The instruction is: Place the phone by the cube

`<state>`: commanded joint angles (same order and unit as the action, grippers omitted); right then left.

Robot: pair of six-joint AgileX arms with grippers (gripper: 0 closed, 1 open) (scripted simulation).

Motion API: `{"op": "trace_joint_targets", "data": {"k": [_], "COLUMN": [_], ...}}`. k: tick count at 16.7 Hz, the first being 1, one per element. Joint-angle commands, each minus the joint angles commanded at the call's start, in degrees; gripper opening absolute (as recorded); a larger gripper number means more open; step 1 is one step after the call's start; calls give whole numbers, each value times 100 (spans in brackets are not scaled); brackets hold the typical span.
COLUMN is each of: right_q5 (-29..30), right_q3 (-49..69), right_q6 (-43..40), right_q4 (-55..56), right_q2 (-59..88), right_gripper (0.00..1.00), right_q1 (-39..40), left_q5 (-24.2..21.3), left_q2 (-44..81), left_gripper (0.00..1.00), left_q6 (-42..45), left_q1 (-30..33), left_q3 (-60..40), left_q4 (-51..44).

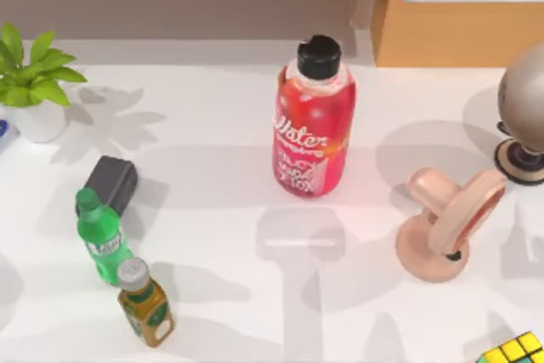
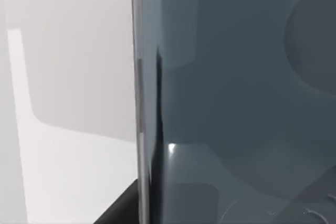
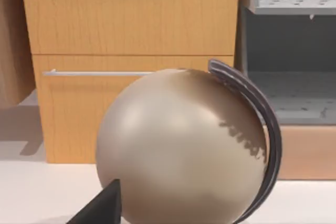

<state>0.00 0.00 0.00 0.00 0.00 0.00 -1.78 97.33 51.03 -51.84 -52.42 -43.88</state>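
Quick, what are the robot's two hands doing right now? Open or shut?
Left gripper: cannot be told.
Right gripper: cannot be told.

Left gripper [image 2: 121, 207]: a dark, angular tip of it edged into the left wrist view. Arm's tilt could not be judged from there.

Right gripper [image 3: 101, 206]: a dark wedge-shaped tip rose into the right wrist view. Wrist was held roughly level, aimed outward and not downward. Nothing was gripped by either visible tip.

"Water" on red bottle [image 1: 314, 129]
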Motion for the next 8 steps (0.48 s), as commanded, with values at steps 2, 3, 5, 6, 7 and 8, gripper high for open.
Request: {"op": "trace_joint_targets", "data": {"k": [2,3,5,6,7,8], "right_q5": [0,0,0,0,0,0], "right_q3": [0,0,0,0,0,0], "right_q6": [0,0,0,0,0,0], "right_q4": [0,0,0,0,0,0], "right_q2": [0,0,0,0,0,0], "right_gripper": [100,100,100,100,100,100], "right_q1": [0,0,0,0,0,0], "left_q5": [55,105,221,289,366,446], "left_q2": [-124,-215,-416,-525,-639,-755], "left_gripper": [0,0,0,0,0,0], "left_q6": [-228,-455,-1019,-1360,-1780,-2215], "left_q1": [-70,-138,-304,-402,-520,-641], "left_q3": [-170,-314,-655,-852,-1081,-1316], "left_q4": [144,293,669,898,1181,1475]}}
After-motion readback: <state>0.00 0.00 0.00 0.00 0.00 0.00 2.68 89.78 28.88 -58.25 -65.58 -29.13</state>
